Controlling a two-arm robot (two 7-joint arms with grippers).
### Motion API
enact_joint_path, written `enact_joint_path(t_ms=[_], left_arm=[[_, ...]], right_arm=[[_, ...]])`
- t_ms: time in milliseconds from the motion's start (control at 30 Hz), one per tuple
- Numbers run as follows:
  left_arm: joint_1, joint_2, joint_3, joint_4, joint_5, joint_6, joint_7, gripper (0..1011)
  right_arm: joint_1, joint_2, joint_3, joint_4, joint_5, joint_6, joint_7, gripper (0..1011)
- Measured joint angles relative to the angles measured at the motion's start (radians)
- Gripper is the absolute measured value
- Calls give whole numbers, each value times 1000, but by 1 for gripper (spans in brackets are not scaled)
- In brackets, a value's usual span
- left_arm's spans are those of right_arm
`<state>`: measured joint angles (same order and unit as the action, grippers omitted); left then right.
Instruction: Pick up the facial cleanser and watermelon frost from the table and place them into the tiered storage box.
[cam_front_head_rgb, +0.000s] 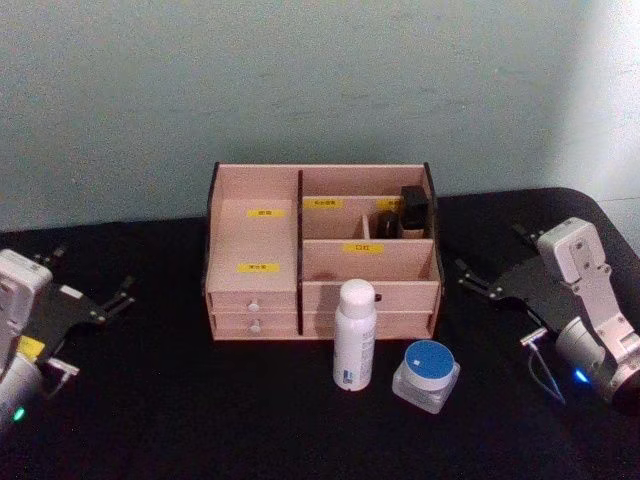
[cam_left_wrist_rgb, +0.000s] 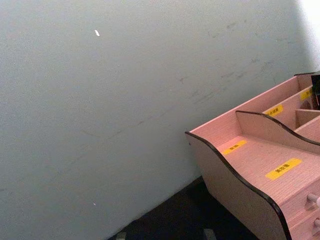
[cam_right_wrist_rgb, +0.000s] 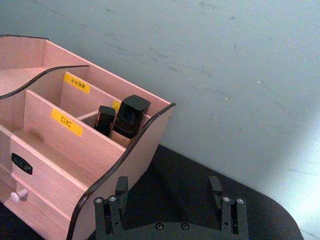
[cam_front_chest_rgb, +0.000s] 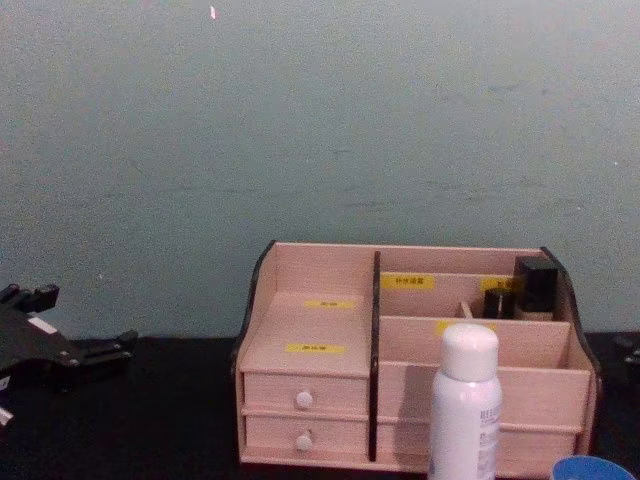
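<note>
- The tiered storage box (cam_front_head_rgb: 270, 240) sits mid-table against the pale wall, with its drawers facing you.
- Both items are still on the black table (cam_front_head_rgb: 150, 400). A tall white bottle (cam_front_head_rgb: 353, 340) stands upright just in front of the box's right half, and a squat jar (cam_front_head_rgb: 427, 372) with a blue lid sits just beside it, nearer you and further right. Their labels are too small to tell which is the cleanser.
- The right gripper (cam_front_head_rgb: 492, 255) hovers to the right of the box with its jaws spread and nothing between them. It looks the better placed for both items.
- The left gripper (cam_front_head_rgb: 92, 275) waits at the far left edge, jaws also spread and holding nothing.
- Take the jar first, so that it does not block your reach to the bottle.
- Grip the bottle low on its body so it does not topple against the box.
- Aim for the long front compartment (cam_front_head_rgb: 400, 262), away from the dark containers (cam_front_head_rgb: 413, 208) at the back right.
</note>
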<state>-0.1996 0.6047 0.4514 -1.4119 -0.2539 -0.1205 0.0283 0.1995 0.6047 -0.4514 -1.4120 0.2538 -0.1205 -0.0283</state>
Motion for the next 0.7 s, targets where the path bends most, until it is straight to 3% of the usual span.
enact_joint_path(t_ms=[700], left_arm=[[0,0,0,0,0,0,0,1001]], right_arm=[[0,0,0,0,0,0,0,1002]])
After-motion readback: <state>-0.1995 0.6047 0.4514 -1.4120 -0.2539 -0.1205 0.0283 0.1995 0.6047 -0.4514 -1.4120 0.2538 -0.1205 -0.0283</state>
